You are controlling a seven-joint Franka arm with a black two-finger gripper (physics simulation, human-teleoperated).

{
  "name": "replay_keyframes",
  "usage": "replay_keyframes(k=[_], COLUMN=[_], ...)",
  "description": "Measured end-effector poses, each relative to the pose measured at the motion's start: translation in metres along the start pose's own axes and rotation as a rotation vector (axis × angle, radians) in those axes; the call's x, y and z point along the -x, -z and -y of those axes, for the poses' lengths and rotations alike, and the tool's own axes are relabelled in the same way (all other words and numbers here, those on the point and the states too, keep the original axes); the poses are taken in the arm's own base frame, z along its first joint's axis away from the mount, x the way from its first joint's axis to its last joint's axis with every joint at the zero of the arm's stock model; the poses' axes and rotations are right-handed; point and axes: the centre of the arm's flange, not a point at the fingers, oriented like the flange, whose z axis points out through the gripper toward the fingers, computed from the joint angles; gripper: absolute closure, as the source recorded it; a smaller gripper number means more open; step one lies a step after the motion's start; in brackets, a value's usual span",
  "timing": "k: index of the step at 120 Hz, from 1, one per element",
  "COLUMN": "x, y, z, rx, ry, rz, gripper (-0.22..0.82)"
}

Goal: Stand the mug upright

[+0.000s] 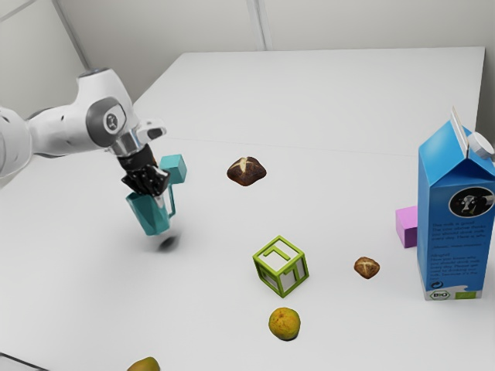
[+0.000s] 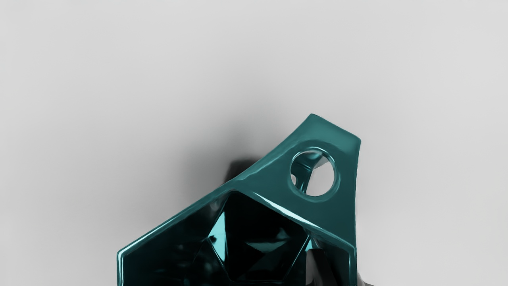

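The teal mug (image 1: 148, 213) hangs a little above the table, tilted, with its shadow on the surface beneath. My gripper (image 1: 148, 185) is at the mug's upper end, shut on its side wall. In the wrist view the mug (image 2: 254, 210) has its open mouth toward my hand, and its holed handle part juts out from one corner. There the gripper (image 2: 346, 276) has one finger (image 2: 317, 268) inside the mug and the other just outside the same wall. The mug's lower end points down toward the table.
A teal block (image 1: 174, 168) stands behind the mug. Farther off on the table (image 1: 340, 93) are a dark brown mushroom-like piece (image 1: 247, 171), a green-framed cube (image 1: 281, 266), a yellow-green fruit (image 1: 285, 324), a small brown piece (image 1: 366, 267), a pink block (image 1: 406, 226) and a blue carton (image 1: 455, 224).
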Motion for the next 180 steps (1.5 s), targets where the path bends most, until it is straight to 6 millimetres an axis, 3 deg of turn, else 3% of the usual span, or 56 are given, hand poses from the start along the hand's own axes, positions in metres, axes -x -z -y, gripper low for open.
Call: replay_keyframes(k=[18,44,72,94,107,120,136,155,180], x=[0.005,0.002,0.006,0.003,0.003,0.004,0.007,0.002,-0.005], y=[-0.009,-0.023,-0.051,-0.063,-0.06,-0.05,-0.033,0.02,0.077], z=[-0.023,-0.044,-0.05,-0.052,-0.057,-0.062,-0.064,-0.072,-0.086], rx=[-0.126,-0.177,-0.17,-0.161,-0.154,-0.149,-0.144,-0.141,-0.152], ry=[-0.019,0.012,0.095,0.155,0.176,0.192,0.212,0.229,0.198], rz=[-0.084,-0.194,-0.212,-0.217,-0.226,-0.245,-0.273,-0.322,-0.327], gripper=[0.79,0.79,0.79,0.78,0.55,0.33,0.18,0.08,0.03])
